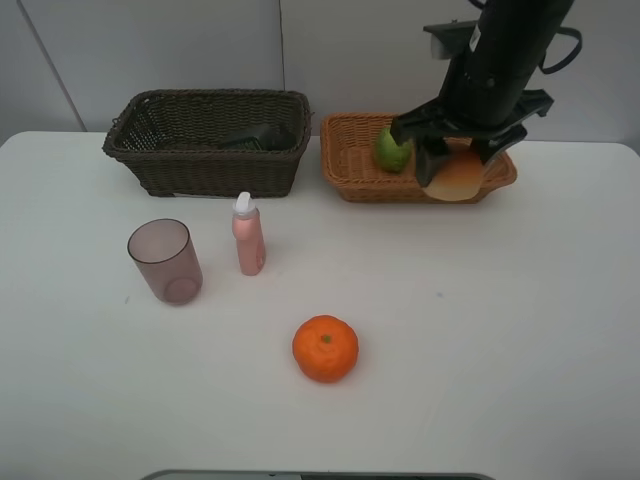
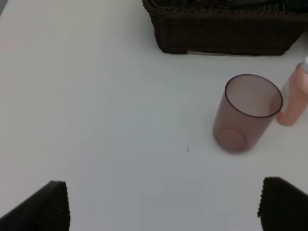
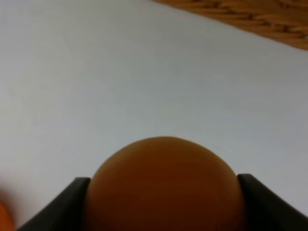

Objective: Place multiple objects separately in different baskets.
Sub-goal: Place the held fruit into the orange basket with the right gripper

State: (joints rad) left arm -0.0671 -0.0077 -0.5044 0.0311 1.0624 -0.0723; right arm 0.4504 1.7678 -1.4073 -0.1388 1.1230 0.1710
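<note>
Caught the right gripper (image 1: 458,162) clenched on the red-yellow peach-like fruit (image 1: 455,182), one jaw on each side, held aloft at the near rim of the orange-tan basket (image 1: 360,165). Found the green lime (image 1: 392,150) lying inside that basket, just beside the gripper. Saw the left gripper (image 2: 166,207) spread wide and holding nothing above the white table (image 1: 500,330), near the upright mauve cup (image 1: 165,260). Spotted the pink white-capped bottle (image 1: 248,235) standing just beside the cup, the orange tangerine (image 1: 325,348) alone nearer the front, and the dark green pump bottle (image 1: 262,137) lying in the dark brown basket (image 1: 200,165).
</note>
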